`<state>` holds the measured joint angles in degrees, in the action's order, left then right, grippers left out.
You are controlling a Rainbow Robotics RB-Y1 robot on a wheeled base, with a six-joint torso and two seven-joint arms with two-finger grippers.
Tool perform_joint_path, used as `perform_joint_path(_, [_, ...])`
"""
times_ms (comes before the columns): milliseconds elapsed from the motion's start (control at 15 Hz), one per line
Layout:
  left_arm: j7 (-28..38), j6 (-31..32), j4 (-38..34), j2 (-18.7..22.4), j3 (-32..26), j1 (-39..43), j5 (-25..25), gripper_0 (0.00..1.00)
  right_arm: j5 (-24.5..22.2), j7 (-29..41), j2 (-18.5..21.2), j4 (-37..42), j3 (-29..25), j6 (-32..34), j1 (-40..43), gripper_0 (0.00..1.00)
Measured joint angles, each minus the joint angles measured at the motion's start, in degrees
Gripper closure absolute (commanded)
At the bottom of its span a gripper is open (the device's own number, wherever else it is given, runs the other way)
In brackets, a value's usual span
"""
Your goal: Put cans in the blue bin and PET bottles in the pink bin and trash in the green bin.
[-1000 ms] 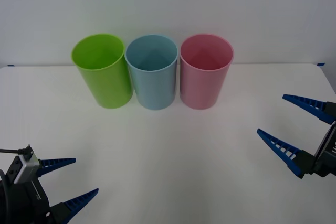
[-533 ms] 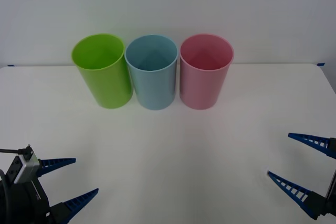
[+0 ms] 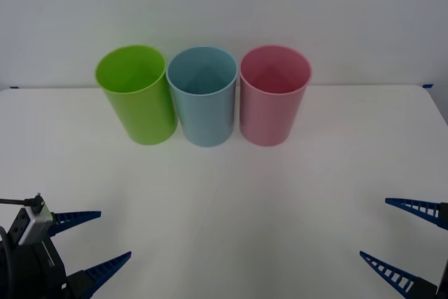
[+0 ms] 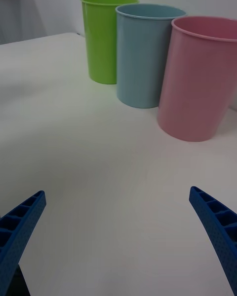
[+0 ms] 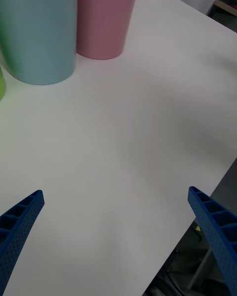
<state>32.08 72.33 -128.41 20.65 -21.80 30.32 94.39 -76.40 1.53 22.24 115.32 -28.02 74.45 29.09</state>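
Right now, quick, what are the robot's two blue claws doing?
Left gripper: open, holding nothing, low at the white table's near left.
Right gripper: open, holding nothing, near right.

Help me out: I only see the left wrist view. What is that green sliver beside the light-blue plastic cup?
Observer: A tall lime-green plastic cup-shaped bin, upright, at the robot's left end of a row with the light-blue bin and the pink plastic bin.
Operator: Anything in them?
Observer: The front view looks into their open tops; as far as it shows, nothing.
Operator: Where is the other arm?
Observer: The right gripper hangs low over the white table's near right, jaws wide apart, holding nothing.
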Motion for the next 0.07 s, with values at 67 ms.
perform_joint_path(67, [0.0,0.0,0.0,0.0,0.0,0.0,0.0,0.0,-0.3,0.1,0.0,0.0,0.1,0.0,0.0,0.0])
